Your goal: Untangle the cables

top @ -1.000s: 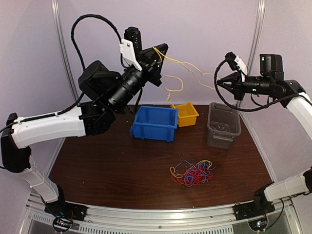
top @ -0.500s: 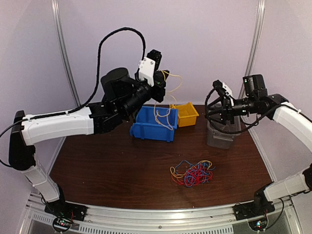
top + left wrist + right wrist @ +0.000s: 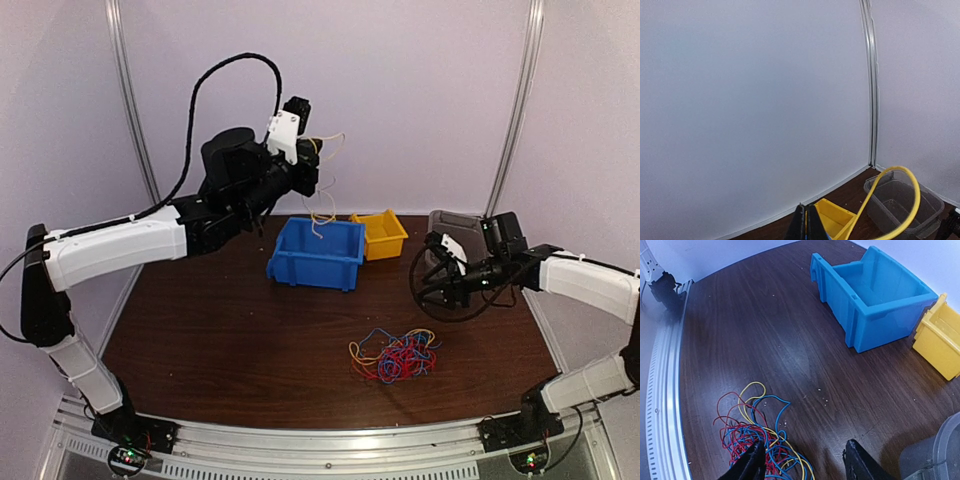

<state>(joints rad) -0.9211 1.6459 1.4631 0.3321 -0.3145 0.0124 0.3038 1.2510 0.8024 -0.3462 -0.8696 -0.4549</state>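
Cables' yellow strand (image 3: 897, 168) seems pinched in left hand (image 3: 806, 222).

the cables (image 3: 393, 357) are a mix of red, blue and yellow strands; the loose strand (image 3: 896, 168) at the left hand (image 3: 806, 220) is plain yellow. the desk (image 3: 220, 330) is dark brown with a wood grain and pale specks. the large bin (image 3: 315, 255) is bright blue, the small bin (image 3: 381, 234) yellow, the third bin (image 3: 940, 445) a see-through smoky grey. the left arm (image 3: 110, 250) and right arm (image 3: 590, 278) have white shells and black joints; both hands, the right hand (image 3: 806, 462) too, are black. the walls (image 3: 420, 90) are pale lilac-white.
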